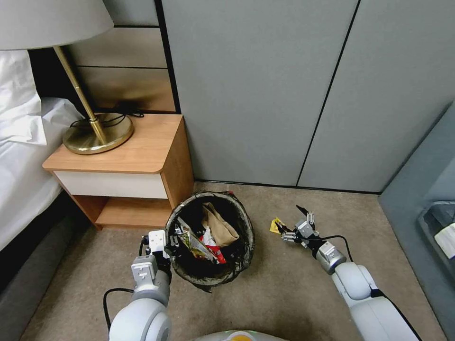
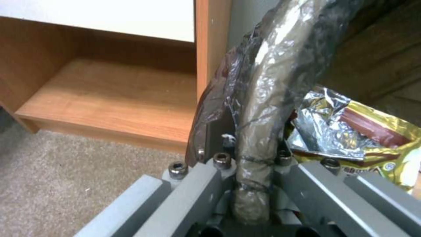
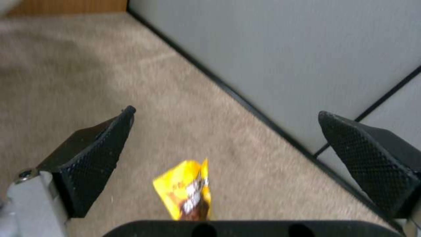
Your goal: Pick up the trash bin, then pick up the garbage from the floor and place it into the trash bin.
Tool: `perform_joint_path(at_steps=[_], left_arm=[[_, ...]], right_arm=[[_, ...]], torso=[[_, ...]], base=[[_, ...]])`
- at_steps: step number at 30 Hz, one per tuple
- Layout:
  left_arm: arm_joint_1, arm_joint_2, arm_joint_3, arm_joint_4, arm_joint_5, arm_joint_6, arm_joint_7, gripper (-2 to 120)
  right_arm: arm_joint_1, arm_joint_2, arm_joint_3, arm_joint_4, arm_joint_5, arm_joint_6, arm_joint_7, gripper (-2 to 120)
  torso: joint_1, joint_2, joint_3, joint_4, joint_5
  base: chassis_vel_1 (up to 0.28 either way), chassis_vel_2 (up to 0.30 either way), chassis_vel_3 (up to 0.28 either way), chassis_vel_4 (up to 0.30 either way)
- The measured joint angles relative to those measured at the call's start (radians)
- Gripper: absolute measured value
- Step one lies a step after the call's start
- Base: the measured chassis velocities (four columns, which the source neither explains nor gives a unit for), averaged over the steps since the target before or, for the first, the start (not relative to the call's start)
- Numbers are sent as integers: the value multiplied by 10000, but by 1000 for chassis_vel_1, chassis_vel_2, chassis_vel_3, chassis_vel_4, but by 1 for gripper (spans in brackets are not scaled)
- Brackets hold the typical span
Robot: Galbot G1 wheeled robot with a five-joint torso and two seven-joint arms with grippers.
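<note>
The yellow wrapper [image 3: 186, 191] lies below the right gripper [image 3: 228, 144]'s spread fingers; the left gripper [image 2: 250, 171] clamps the trash bin [image 1: 244, 220]'s rim.

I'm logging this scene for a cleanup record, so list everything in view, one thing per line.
trash bin: one, dark bag folded over its rim, on the carpet beside the nightstand, rim clamped by the left gripper.
garbage in the bin: several pieces, brown paper bag, red-and-white and gold wrappers, inside the bin.
yellow wrapper: one, yellow, on the carpet right of the bin, below the right gripper's fingers but not touched.
nightstand: one, wood with white drawer, against the wall.
lamp: one, brass base, grey shade, on the nightstand.
bed: one, white linen, far left.
left gripper: shut on the bin's rim.
right gripper: open, low over the yellow wrapper.
</note>
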Motion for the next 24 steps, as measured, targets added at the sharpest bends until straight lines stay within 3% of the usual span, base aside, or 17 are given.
perform_joint_path(at_steps=[14,24], left_arm=[[35,-19,75,0,57,4,0,0],[86,-46,74,-35,110,9,-1,0]], right_arm=[[757,172,-225,-1451,-293,53,52,100],[1753,435,-569,-3292,-642,-61,42,100]], torso=[[-1,0,0,-1,0],[0,0,0,0,0]], base=[[0,0,0,0],[0,0,0,0]])
